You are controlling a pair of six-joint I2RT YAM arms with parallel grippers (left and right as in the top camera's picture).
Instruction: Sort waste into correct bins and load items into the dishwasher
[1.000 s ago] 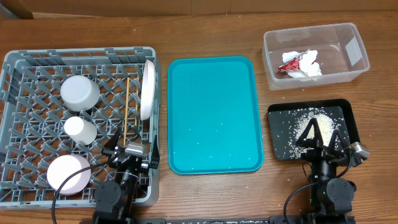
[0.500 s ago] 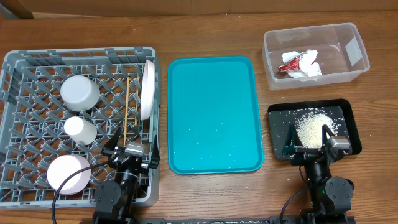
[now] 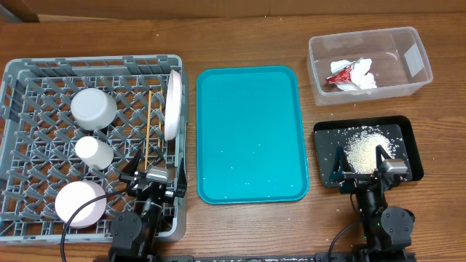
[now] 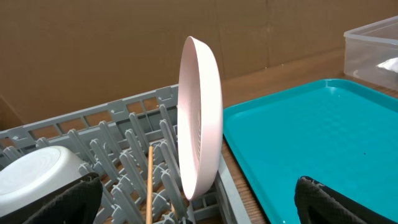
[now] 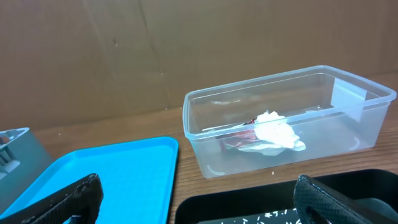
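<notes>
The grey dish rack holds a white bowl, a cup, a saucer, an upright plate and chopsticks. My left gripper is open and empty at the rack's front right corner. In its wrist view the plate and a chopstick stand just ahead. The clear tub holds the napkin and red wrapper. The black tray holds rice. My right gripper is open and empty at its front edge, and the tub shows ahead.
The teal serving tray lies between rack and bins, with a few white specks on it. It shows in the left wrist view and the right wrist view. A brown cardboard wall stands behind the table.
My right gripper has turned at the wrist and shifted slightly left over the black tray's front; it has held still for the last half second. The left arm has not moved.
</notes>
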